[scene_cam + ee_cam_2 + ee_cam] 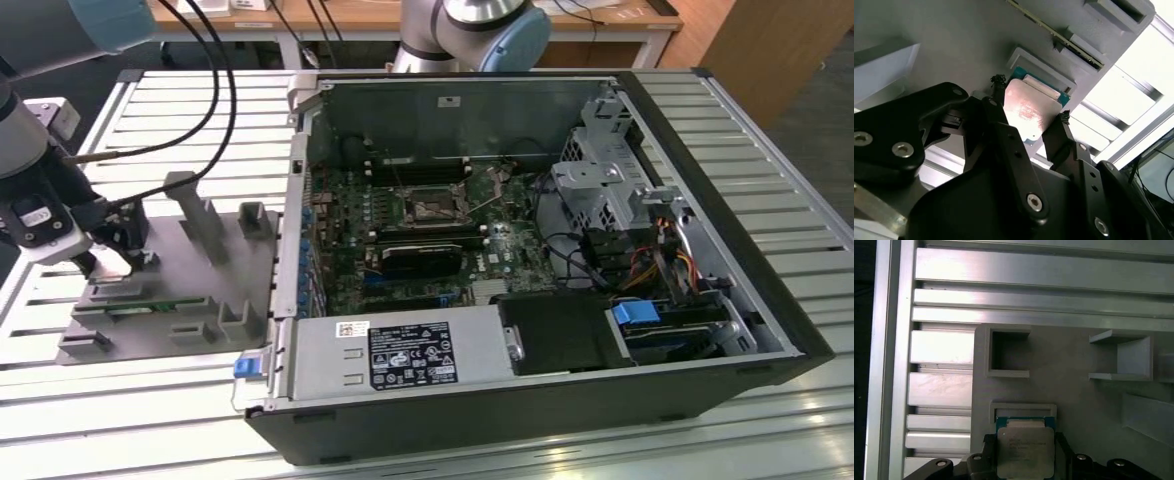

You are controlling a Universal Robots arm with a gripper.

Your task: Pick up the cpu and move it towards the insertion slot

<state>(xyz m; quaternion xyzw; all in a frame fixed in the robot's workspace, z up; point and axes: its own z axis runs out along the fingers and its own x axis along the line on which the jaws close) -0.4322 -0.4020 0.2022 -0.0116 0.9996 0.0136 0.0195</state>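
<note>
Grey fixture plate (1069, 405), cpu (1025, 447) flat, lid up, in pincer (1031, 99).

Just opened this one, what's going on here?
The arm's hand is down over the grey fixture plate. Its fingers are closed on two opposite edges of the cpu, which is at its holder on that plate. The insertion slot, inside the open computer case, lies well off toward the exterior view's right.
</note>
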